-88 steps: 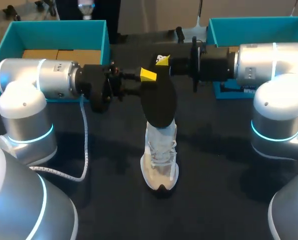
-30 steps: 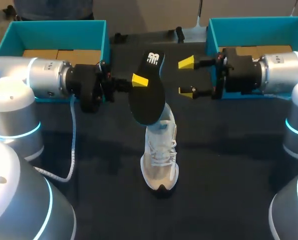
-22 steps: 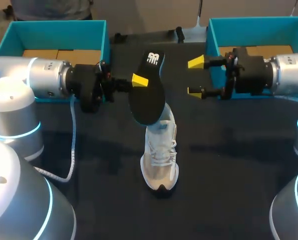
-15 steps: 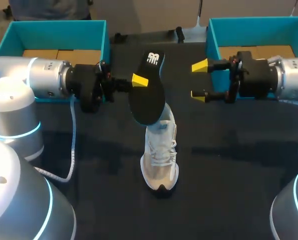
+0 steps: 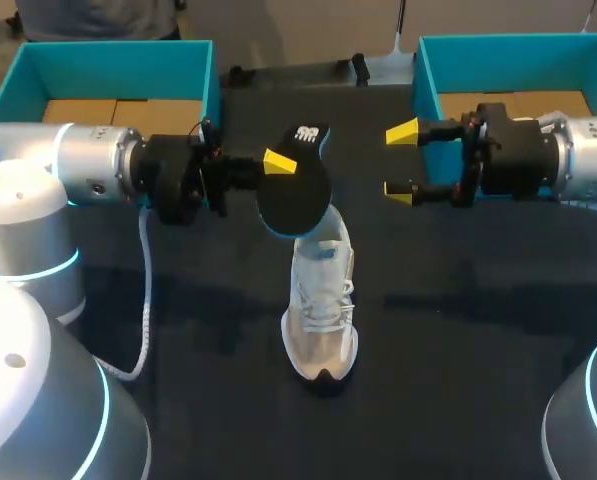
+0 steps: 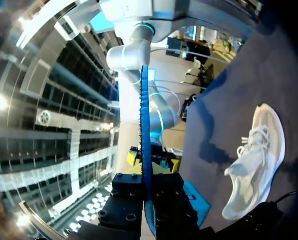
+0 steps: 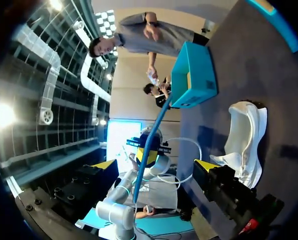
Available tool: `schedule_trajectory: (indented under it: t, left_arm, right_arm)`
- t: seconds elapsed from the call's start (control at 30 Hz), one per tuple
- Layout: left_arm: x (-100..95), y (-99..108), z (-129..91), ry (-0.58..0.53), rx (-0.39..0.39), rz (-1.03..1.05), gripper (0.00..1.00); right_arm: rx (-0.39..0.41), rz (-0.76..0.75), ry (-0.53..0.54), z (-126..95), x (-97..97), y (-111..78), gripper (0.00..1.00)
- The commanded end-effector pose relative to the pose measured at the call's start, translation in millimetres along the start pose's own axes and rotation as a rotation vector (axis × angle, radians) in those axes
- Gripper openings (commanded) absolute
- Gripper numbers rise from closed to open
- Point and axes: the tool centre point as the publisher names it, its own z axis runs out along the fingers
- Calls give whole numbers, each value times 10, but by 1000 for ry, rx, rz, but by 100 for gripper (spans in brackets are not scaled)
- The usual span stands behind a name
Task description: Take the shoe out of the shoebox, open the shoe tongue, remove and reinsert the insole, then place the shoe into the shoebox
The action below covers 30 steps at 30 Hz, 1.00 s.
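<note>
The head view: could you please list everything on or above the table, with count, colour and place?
white lace-up mesh sneaker: one, white, upright at the table's middle, toe towards the near edge.
black foam insole: one, black with a blue rim, held in the air over the sneaker's opening.
open teal cardboard shoeboxes: two, teal with brown floors, at the far left corner and the far right corner.
dark cloth-covered table: one, black, under everything.
left arm: one, silver, jaws shut on the insole.
right arm: one, silver, jaws open and empty beside the insole.
</note>
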Motion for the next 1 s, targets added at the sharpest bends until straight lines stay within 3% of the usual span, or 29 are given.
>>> schedule_trajectory:
  t: [0.03,0.13,0.3,0.97,1.0]
  left_arm:
    - [-70,-124,-14,-31,-18,-360,0]
    - [-90,-127,-42,-48,-12,-581,0]
    - [-92,-120,-39,-58,95,-976,0]
    - [-92,-123,-40,-60,113,-985,0]
    - [-93,-124,-26,-34,80,-1072,0]
  right_arm:
    - [-1,1,-2,16,2,1,100]
    - [-1,1,-2,16,2,1,100]
    - [-1,1,-2,16,2,1,100]
    - [-1,1,-2,16,2,1,100]
    - [-1,1,-2,16,2,1,100]
